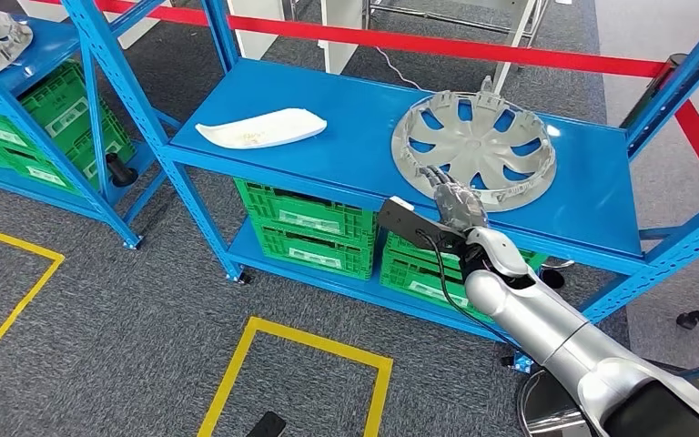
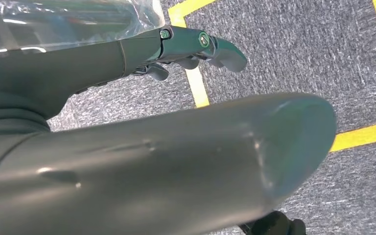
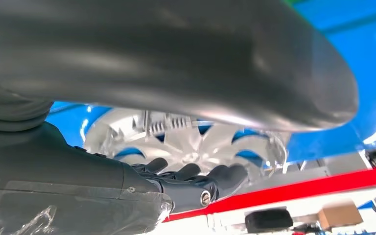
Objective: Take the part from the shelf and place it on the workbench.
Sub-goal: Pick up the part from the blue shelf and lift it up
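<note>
A silver-grey plastic wheel cover [image 1: 474, 137] with spoked cut-outs shows bright blue through its openings, lying on the glossy blue metal shelf [image 1: 346, 109]. At 9 o'clock from it lies a plain white curved plastic panel [image 1: 262, 128]. Green lattice-walled plastic crates [image 1: 305, 228] carry pale labels. Speckled dark grey carpet [image 1: 127, 319] bears yellow tape outlines [image 1: 296, 343]; a red tape barrier [image 1: 473, 47] runs at 12 o'clock

Two hubcaps [image 1: 474, 139], one white tray [image 1: 261, 128], several green crates [image 1: 305, 228].
</note>
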